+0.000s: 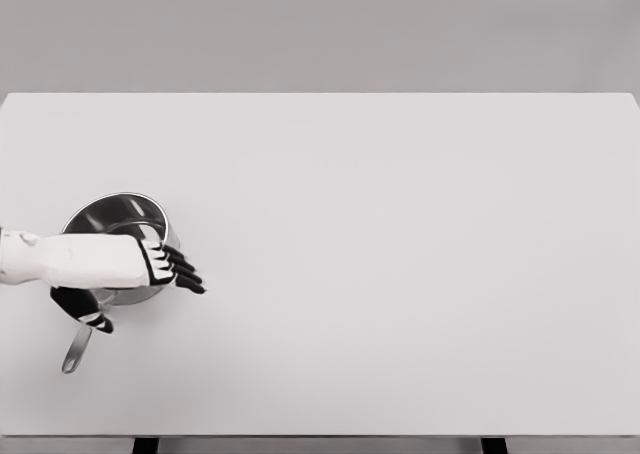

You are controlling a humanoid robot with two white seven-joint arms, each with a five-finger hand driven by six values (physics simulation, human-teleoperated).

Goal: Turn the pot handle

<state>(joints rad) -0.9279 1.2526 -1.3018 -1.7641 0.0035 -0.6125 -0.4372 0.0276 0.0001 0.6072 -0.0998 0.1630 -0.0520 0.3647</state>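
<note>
My left hand (150,262) lies across the pot (115,219) at the desk's (400,274) near-left, fingers (185,272) extended and gripping nothing, thumb near the handle (76,350), so I judge the turning barely begun.

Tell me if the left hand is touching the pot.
Cannot tell. In the head view the left hand overlaps the pot at its near rim, but this single view shows neither contact nor gap plainly.

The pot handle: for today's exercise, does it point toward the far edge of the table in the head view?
No. The pot handle runs from the pot toward the near edge, below the left hand.
</note>
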